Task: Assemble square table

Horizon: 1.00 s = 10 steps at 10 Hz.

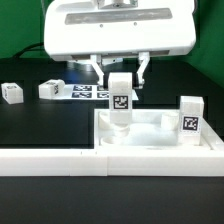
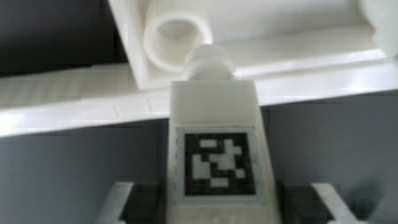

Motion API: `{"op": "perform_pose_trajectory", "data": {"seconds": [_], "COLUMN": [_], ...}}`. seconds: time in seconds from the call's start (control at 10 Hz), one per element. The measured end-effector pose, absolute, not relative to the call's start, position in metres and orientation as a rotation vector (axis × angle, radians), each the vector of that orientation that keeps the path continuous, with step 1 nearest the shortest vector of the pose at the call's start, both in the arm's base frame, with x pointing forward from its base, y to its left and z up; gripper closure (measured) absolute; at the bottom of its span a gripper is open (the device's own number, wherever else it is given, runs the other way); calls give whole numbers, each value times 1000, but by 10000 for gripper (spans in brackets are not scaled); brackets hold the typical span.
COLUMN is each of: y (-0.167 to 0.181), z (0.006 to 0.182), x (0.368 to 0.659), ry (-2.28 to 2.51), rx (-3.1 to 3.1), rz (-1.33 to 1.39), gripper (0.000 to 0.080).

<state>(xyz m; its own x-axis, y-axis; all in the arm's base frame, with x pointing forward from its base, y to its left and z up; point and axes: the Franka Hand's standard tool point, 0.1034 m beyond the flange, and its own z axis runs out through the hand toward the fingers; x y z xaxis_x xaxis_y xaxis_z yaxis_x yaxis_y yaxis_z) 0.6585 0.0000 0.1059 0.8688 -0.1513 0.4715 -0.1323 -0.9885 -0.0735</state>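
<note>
The gripper [image 1: 119,77] clamped a leg [image 1: 120,103] upright over the slab [image 1: 160,138] corner hole [image 2: 178,40] (presumably for screwing in).

legs [image 1: 120,98] white, black-and-white tags | slab [image 1: 160,130] white | table [image 1: 40,125] black | marker board [image 1: 85,92] white, black tags

On my exterior feed the scene is evenly and brightly lit; the white border wall [image 1: 60,158] nearly blows out against the dark tabletop [image 1: 40,125], and shadows are soft. Resolution is low, edges mushy. My wrist feed is blurrier: the leg [image 2: 217,130] close to the lens is soft, its tag smeared, whites glaring.
</note>
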Motion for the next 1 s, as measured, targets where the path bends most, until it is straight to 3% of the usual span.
{"op": "perform_pose_trajectory", "data": {"seconds": [1.0], "y": [-18], "z": [88], "x": [652], "ry": [246], "rx": [-3022], "rz": [-756], "gripper": [509]}}
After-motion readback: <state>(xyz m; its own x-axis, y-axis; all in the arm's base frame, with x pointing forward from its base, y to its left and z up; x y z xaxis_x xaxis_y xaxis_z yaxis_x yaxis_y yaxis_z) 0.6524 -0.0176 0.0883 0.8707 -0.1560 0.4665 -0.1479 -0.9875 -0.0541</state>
